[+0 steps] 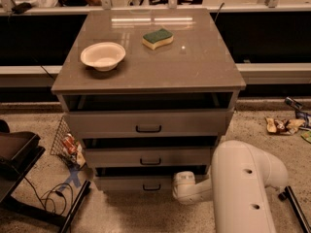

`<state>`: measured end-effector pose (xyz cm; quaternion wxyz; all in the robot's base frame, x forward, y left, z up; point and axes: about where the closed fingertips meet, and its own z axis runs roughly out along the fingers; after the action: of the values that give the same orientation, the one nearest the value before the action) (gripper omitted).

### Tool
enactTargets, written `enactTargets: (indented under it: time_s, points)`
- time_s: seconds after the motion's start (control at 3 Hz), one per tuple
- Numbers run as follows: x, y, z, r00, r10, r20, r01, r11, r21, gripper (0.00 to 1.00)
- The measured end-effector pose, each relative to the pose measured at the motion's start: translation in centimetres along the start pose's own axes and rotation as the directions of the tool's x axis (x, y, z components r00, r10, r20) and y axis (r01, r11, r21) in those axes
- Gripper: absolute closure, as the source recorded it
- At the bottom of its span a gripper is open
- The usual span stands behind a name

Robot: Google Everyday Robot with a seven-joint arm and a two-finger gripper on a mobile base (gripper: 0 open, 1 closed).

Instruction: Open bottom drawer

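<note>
Camera view is looking down on a grey desk (194, 64) with three drawers stacked in its front. The bottom drawer (129, 183) is sitting lowest, just above the floor, with a dark gap showing above its front. Its small black handle (151, 187) is lying near the middle. The tool (181, 180) is hanging at the right part of that front, right of the handle, at the tip of the white arm (243, 188) that is filling the near right corner. The tool is clenched; whether it is touching the drawer cannot be told.

Speckled floor (131, 215) is lying bare in front of the drawers, bounded on the left by a black stand (17, 154) and cables (51, 198), and on the right by the arm. A wire basket (65, 140) is leaning against the desk's left side, with a blue tape cross (73, 177) just near it. Wrappers (282, 125) are lying on the floor at the right.

On the desk's top one white bowl (102, 56) is sitting near the left edge, and one green-and-yellow sponge (158, 38) is lying farther back, well apart from the bowl. The middle drawer (112, 157) and top drawer (107, 123) are each showing one black handle, making three in all.
</note>
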<state>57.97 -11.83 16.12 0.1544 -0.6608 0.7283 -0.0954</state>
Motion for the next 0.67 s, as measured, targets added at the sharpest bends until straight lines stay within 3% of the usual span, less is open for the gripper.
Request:
enactTargets:
  time_s: [0.67]
  points:
    - [-0.2, -0.6, -1.7, 1.0, 0.0, 0.0, 0.0, 1.0, 0.0, 1.0]
